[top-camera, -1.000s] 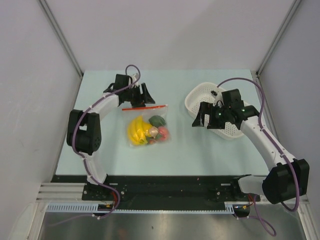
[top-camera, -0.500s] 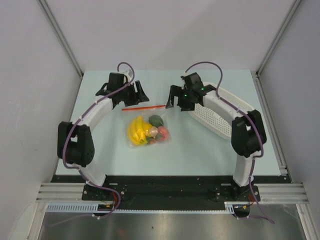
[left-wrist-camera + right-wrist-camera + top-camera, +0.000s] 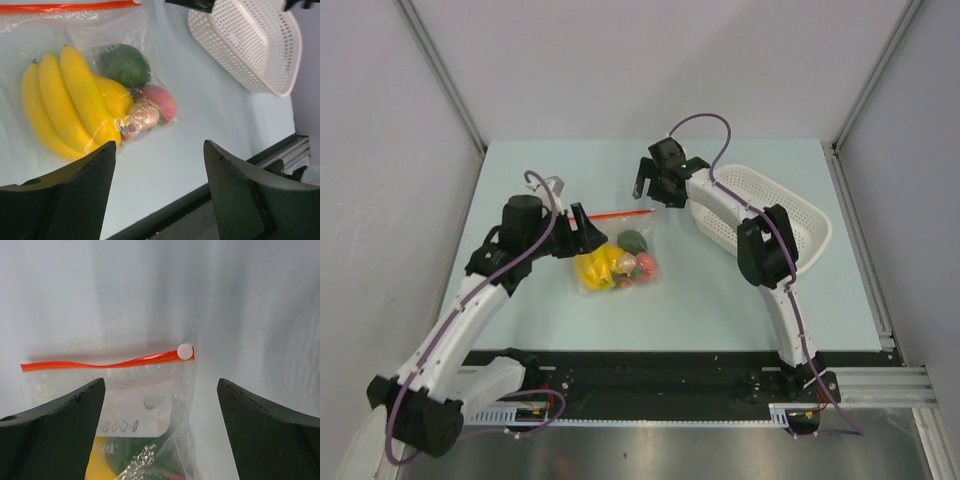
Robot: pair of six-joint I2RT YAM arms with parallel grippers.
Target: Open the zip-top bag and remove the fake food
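The zip-top bag lies flat near the middle of the pale green surface, its red zip strip along the far edge. A small white round tab sits at the strip's right end. All the fake food is inside the bag:

- The yellow banana bunch fills the left part.
- The dark green vegetable sits toward the far right.
- The yellow lemon-like fruit is pressed between these 2.
- The red piece and the tan egg-like piece crowd the near right corner.

The left tool hangs over the bag's left far corner, beside the bananas. Its 2 jaws are spread wide and have hold of nothing. Whether a fingertip touches the plastic cannot be told.

The right tool is at the far side of the bag, above the right end of the zip strip. Its jaws are as wide apart as they go. In the wrist view the strip's right half and the white tab show in the gap between them, with nothing pinched.

The white perforated basket stands on the right of the surface, apart from the bag. The right arm reaches across its near left side.
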